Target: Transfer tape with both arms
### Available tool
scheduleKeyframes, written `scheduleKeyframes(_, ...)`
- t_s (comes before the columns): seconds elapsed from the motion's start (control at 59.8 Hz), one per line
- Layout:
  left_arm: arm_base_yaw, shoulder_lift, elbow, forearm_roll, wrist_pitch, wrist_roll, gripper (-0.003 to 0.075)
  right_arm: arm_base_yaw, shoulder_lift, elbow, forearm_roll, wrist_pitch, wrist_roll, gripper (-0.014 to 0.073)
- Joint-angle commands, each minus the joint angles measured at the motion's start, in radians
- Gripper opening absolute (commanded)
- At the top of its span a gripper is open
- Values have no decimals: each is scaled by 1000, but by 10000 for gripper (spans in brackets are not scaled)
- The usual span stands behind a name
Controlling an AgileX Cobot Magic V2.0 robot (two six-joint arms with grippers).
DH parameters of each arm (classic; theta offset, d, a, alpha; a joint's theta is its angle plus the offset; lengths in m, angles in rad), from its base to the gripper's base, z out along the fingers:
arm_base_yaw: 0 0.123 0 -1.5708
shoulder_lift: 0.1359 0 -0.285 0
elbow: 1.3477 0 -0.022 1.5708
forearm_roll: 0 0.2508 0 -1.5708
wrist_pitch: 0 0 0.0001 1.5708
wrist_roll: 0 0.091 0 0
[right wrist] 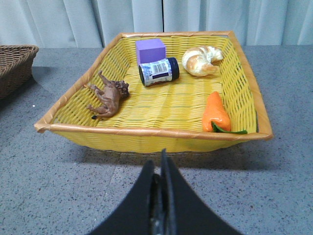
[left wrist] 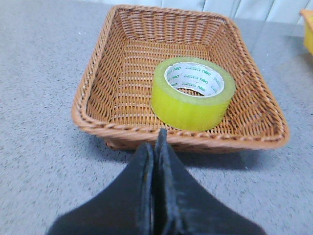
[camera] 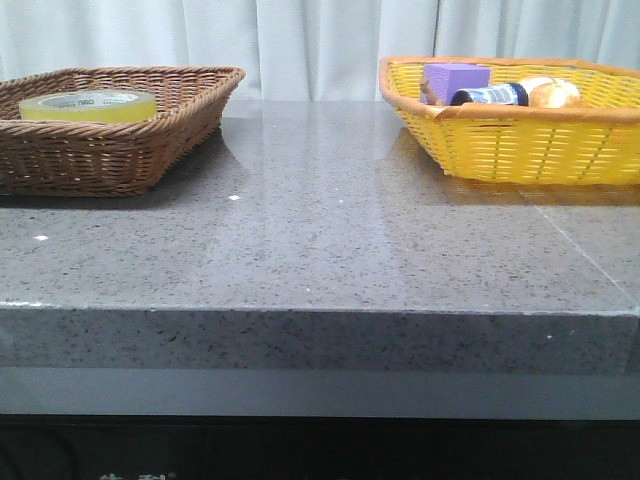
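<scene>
The tape (left wrist: 193, 93), a wide yellow roll with a white core and green print, lies flat inside the brown wicker basket (left wrist: 98, 83). In the front view the tape (camera: 88, 105) shows just above the rim of that basket (camera: 110, 150) at the far left. My left gripper (left wrist: 157, 147) is shut and empty, hovering over the table just short of the basket's near rim. My right gripper (right wrist: 161, 161) is shut too, with nothing in it, in front of the yellow basket (right wrist: 146, 134). Neither arm appears in the front view.
The yellow basket (camera: 520, 145) at the far right holds a purple block (right wrist: 150, 50), a dark bottle with a white label (right wrist: 159, 71), a croissant (right wrist: 201, 60), a toy carrot (right wrist: 215, 112) and a brown toy lion (right wrist: 108, 95). Grey stone tabletop (camera: 330, 230) lies between the baskets.
</scene>
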Motion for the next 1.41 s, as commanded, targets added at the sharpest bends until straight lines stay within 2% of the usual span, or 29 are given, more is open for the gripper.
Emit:
scheduleKeyframes(0.0, 1, -131, 42, -10, -101, -5, -20, -3, 8, -25, 6, -78, -10, -69)
scheduleKeyframes(0.151, 1, -336, 130, -10, -80, -5, -20, -3, 8, -25, 6, -78, -10, -69)
scheduleKeyframes(0.318, 1, -477, 162, -10, -73, -5, -20, -3, 8, -25, 6, -78, -10, -69)
scheduleKeyframes(0.72, 1, -497, 163, -10, -73, -5, -20, -3, 8, -25, 6, -78, -10, -69)
scheduleKeyframes(0.904, 6, -534, 183, 50, -39, -5, -20, -3, 8, -25, 6, -78, -10, -69)
scheduleKeyframes(1.021, 20, -609, 237, 50, -8, -5, -20, -3, 8, -25, 6, -78, -10, -69)
scheduleKeyframes(1.389, 80, -607, 435, 44, -50, -5, -20, -3, 9, -25, 6, -77, -10, -69)
